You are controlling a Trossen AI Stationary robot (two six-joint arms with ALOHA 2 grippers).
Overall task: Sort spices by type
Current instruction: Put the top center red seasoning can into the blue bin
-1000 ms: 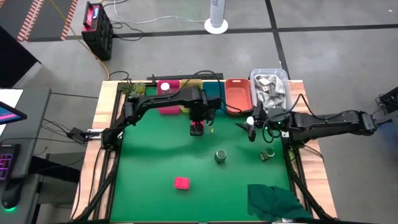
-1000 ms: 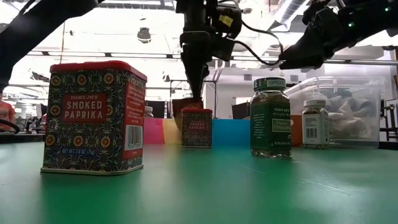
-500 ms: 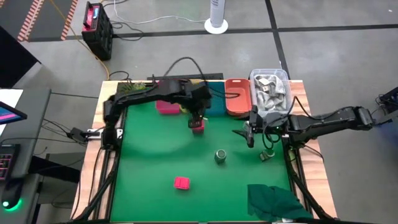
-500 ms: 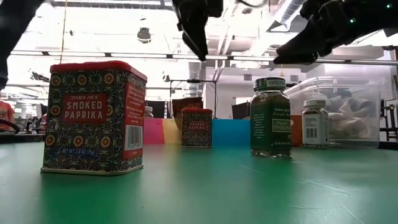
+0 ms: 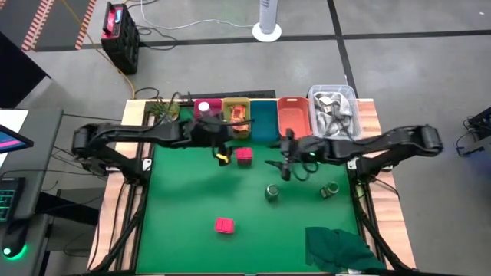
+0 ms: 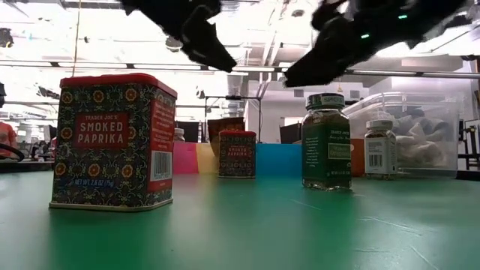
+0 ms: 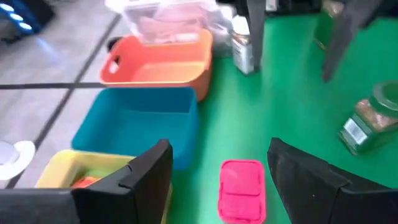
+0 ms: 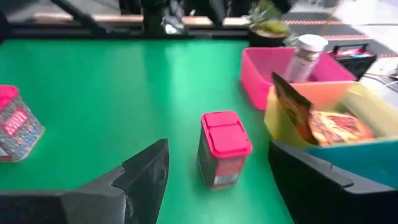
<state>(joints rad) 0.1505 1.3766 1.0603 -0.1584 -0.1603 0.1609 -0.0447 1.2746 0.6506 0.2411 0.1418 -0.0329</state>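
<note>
Overhead, the left hand [image 5: 221, 156] hung spread and empty near the tabletop's [image 5: 192, 199] far edge, just beside a pink paprika tin [image 5: 244, 156]. The right hand [image 5: 285, 170] hovered unclenched near the green-lidded jar [image 5: 272, 192]. A second paprika tin [image 5: 223, 225] sat toward the near edge, and another green-lidded jar [image 5: 330, 189] by the right edge.

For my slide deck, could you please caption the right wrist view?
Open right gripper faces a pink-lidded paprika tin standing on green mat.
</note>
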